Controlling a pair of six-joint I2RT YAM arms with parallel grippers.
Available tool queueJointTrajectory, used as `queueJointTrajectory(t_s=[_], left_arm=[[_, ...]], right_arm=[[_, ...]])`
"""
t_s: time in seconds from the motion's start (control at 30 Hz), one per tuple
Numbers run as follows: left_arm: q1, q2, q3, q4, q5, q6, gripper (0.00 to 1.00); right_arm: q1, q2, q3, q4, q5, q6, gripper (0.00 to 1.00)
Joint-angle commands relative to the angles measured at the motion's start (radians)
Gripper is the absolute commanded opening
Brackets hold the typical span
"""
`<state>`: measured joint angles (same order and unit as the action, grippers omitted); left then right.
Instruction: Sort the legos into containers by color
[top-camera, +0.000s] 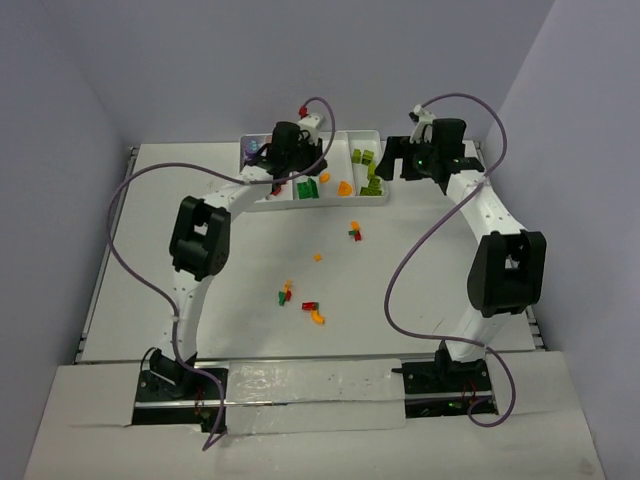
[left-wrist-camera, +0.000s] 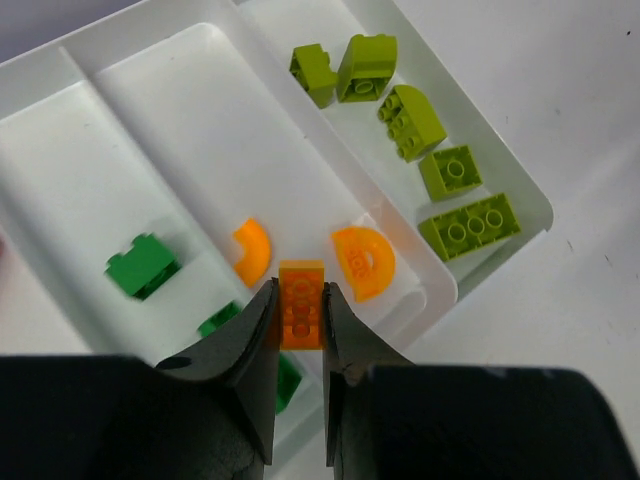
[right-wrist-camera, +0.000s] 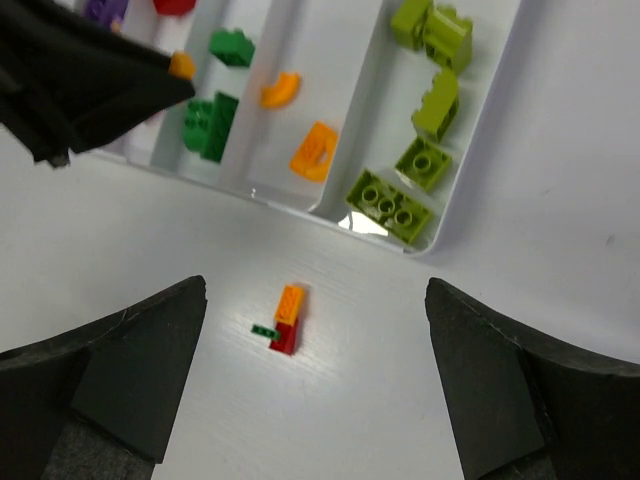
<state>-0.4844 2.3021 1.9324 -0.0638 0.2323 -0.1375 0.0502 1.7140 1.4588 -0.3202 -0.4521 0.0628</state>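
A white table (top-camera: 150, 200) fills the middle of the top view. Pale lilac walls (top-camera: 300, 60) close it in at 9, 12 and 3 o'clock. At 6 o'clock a glossy white strip (top-camera: 310, 385) lies across the table's near edge, with a matte white ledge (top-camera: 300, 450) below it.

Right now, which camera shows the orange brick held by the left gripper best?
Left wrist: the orange brick fills the centre, studs visible, pinched in the left gripper. Right wrist shows only its orange tip beside that gripper. The top view hides it under the arm.
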Motion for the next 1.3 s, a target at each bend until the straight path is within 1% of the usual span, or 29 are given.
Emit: queueJointTrajectory(t_s=[0.0, 0.07, 0.2, 0.3, 0.4, 0.47, 0.5, 0.57, 0.63, 0.67, 0.7, 0.73, 0.77, 0.8, 0.83, 0.87, 0.9, 1.0, 1.1, 1.2, 1.27], left_arm=[[-0.021, 0.094, 0.176, 0.036, -0.047, 0.027, 0.0], [-0.025, 0.138, 0.229, 0.037, -0.072, 0.03, 0.01], [-0.031, 0.23, 0.341, 0.019, -0.058, 0.052, 0.01], [-0.038, 0.275, 0.394, 0.012, -0.068, 0.061, 0.03], [-0.049, 0.298, 0.403, 0.033, -0.096, 0.075, 0.16], [-0.049, 0.306, 0.403, 0.038, -0.112, 0.07, 0.2], [-0.048, 0.311, 0.406, 0.041, -0.115, 0.066, 0.26], [-0.046, 0.313, 0.41, 0.041, -0.121, 0.057, 0.29], [-0.038, 0.321, 0.419, 0.038, -0.117, 0.04, 0.37], [-0.035, 0.321, 0.42, 0.04, -0.114, 0.033, 0.43], [-0.033, 0.318, 0.422, 0.042, -0.111, 0.029, 0.56], [-0.033, 0.318, 0.424, 0.044, -0.11, 0.03, 0.56], [-0.033, 0.313, 0.425, 0.045, -0.108, 0.032, 0.64], [-0.033, 0.306, 0.425, 0.051, -0.11, 0.035, 0.68], [-0.033, 0.299, 0.428, 0.054, -0.104, 0.036, 0.76], [-0.032, 0.297, 0.431, 0.055, -0.102, 0.037, 0.79], [-0.032, 0.291, 0.436, 0.054, -0.098, 0.039, 0.8], [-0.022, 0.246, 0.437, 0.033, -0.089, 0.023, 0.79], [0.03, 0.103, 0.326, 0.009, -0.007, -0.062, 0.76], [0.103, -0.109, 0.115, -0.02, 0.071, -0.147, 0.76], [0.147, -0.239, -0.012, -0.055, 0.094, -0.141, 0.78]], right_arm=[[0.006, -0.07, -0.039, -0.014, 0.03, -0.105, 0.97], [0.005, -0.068, -0.04, -0.019, 0.027, -0.111, 0.97], [0.007, -0.06, -0.037, -0.017, 0.021, -0.109, 0.97], [0.007, -0.052, -0.03, -0.022, 0.014, -0.107, 0.97], [0.007, -0.044, -0.022, -0.041, 0.007, -0.113, 0.98], [0.006, -0.046, -0.022, -0.048, 0.005, -0.121, 0.99], [0.005, -0.048, -0.024, -0.051, 0.004, -0.125, 1.0], [0.007, -0.052, -0.027, -0.055, 0.004, -0.131, 1.0], [0.007, -0.061, -0.033, -0.057, 0.001, -0.136, 1.0], [0.007, -0.062, -0.036, -0.058, -0.001, -0.137, 1.0], [0.007, -0.065, -0.041, -0.06, -0.002, -0.14, 1.0], [0.007, -0.068, -0.044, -0.059, -0.003, -0.14, 1.0], [0.008, -0.07, -0.048, -0.059, -0.005, -0.14, 1.0], [0.008, -0.074, -0.054, -0.06, -0.008, -0.14, 1.0], [0.007, -0.079, -0.057, -0.065, -0.014, -0.145, 1.0], [0.007, -0.082, -0.061, -0.066, -0.017, -0.147, 1.0], [0.009, -0.086, -0.065, -0.069, -0.017, -0.15, 1.0], [0.031, -0.11, -0.085, -0.08, -0.008, -0.171, 1.0], [0.093, -0.158, -0.147, -0.072, 0.042, -0.202, 1.0], [0.249, -0.18, -0.204, -0.076, 0.11, -0.231, 0.98], [0.337, -0.163, -0.21, -0.086, 0.142, -0.228, 0.95]])
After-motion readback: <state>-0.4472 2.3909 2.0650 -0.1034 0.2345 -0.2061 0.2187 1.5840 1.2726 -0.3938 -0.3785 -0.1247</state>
